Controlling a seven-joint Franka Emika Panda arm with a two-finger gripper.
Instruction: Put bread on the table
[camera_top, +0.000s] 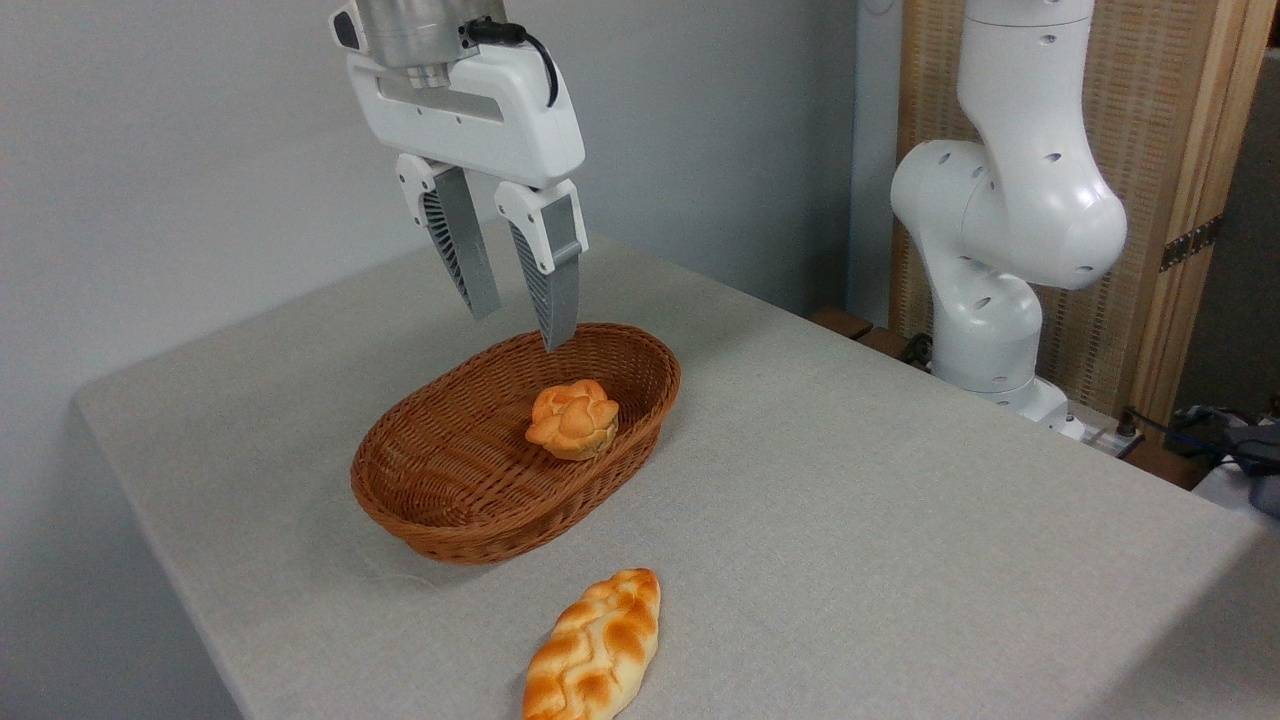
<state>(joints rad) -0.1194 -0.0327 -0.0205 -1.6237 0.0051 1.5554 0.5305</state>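
From the fixed camera, the tool (520, 318) hangs empty with its fingers apart above the far rim of the basket (440, 500). The bread (573, 418) sits inside the basket, below and slightly right of the fingertips, not yet on the table (900, 520).

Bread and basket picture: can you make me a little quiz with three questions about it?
1. True or false: the bread lies inside the basket.
2. What lies on the table in front of the basket? A) braided loaf B) spoon C) cup
3. Fill in: the gripper hangs above the basket with its fingers ____.

Key: 1 true; 2 A; 3 open, holding nothing.
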